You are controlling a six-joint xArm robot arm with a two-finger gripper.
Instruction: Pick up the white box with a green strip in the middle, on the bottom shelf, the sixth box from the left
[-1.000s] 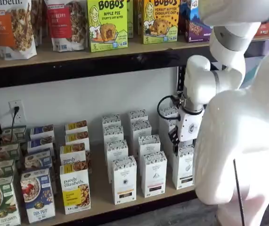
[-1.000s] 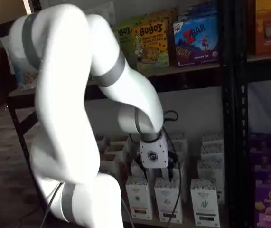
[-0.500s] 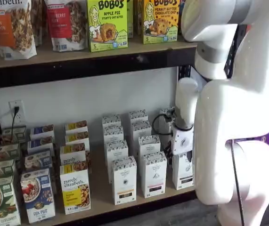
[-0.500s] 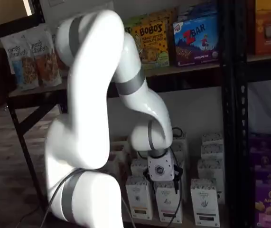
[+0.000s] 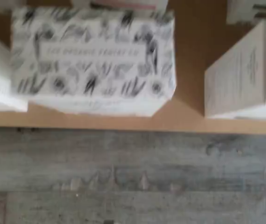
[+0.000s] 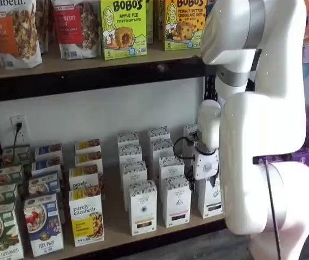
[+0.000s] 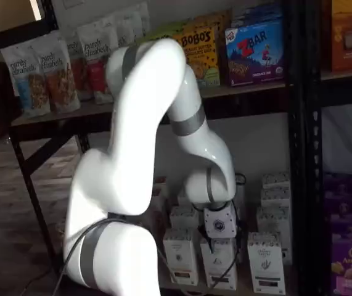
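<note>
The white box stands rightmost in the front row on the bottom shelf; it also shows in a shelf view. It is a tall narrow carton with a speckled top and a dark strip low on its face. My gripper hangs just above the front row. In one shelf view it overlaps this box's top; in a shelf view it sits over the neighbouring white box. The fingers are wide apart. The wrist view shows a speckled box top at the shelf's front edge.
Two more white boxes stand left of it, with rows behind. A purely elizabeth box and cereal boxes stand further left. A black upright and purple boxes are to the right. My arm hides that side.
The arm has swung round, and the gripper has come down and forward to just above the front row of white boxes.
</note>
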